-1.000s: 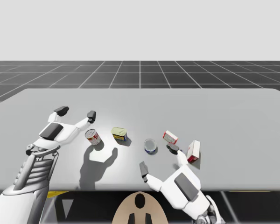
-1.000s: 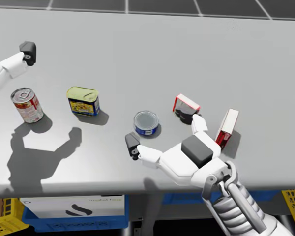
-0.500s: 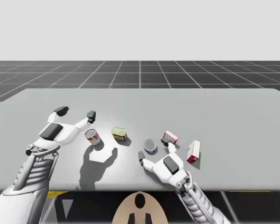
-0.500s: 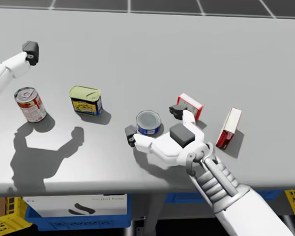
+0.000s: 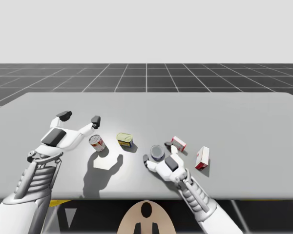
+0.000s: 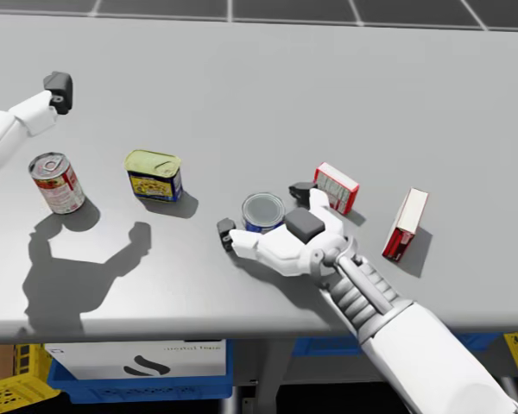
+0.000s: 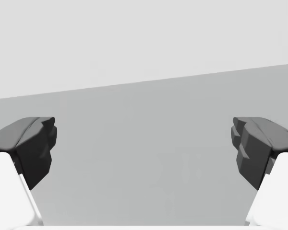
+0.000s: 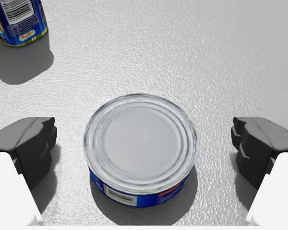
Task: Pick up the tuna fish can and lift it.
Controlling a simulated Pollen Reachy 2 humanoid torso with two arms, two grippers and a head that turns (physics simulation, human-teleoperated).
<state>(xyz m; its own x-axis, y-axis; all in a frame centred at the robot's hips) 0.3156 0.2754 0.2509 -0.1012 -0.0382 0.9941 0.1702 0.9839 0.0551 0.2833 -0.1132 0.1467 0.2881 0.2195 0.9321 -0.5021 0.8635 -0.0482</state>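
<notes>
Between the wide-open fingers [image 8: 29,143] of the right gripper [image 8: 144,146], tuna fish can [image 8: 140,136] untouched on the surface [image 8: 192,48]: grasp pending, likely needing an even squeeze before lifting.

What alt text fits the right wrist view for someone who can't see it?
A flat round tuna fish can, silver lid and blue side, stands on the grey table between the open fingers of my right gripper, touching neither. Ahead, beyond one finger, is the edge of a blue and yellow boxy can.
</notes>
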